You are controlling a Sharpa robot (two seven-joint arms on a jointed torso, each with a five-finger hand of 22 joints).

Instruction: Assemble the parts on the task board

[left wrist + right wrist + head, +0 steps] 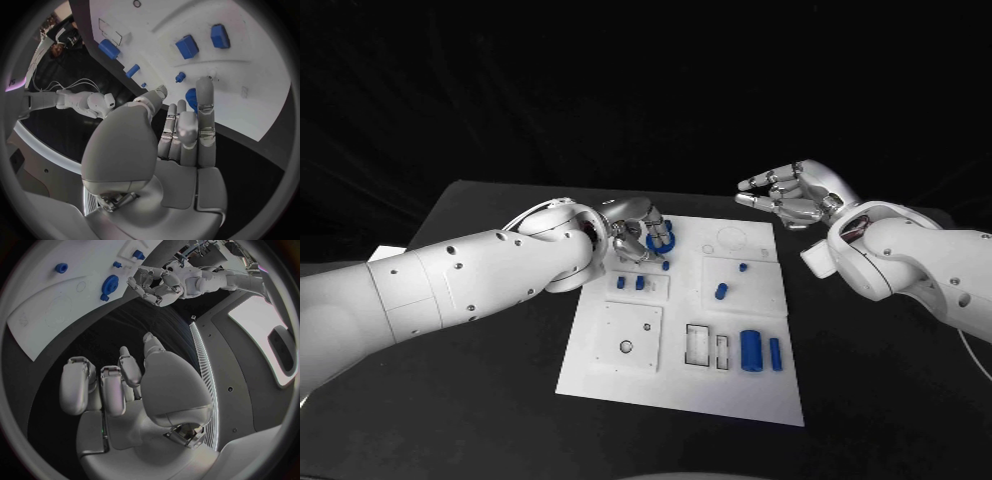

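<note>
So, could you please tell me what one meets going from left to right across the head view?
Left hand over the blue ring part → task board → right hand.

Two white arms reach in from either side. The left hand [635,232] sits low near the middle, fingers pointing down and slightly apart, grasping nothing. The right hand [790,195] hovers higher at the far right, fingers loosely curled, spread, empty.
</note>
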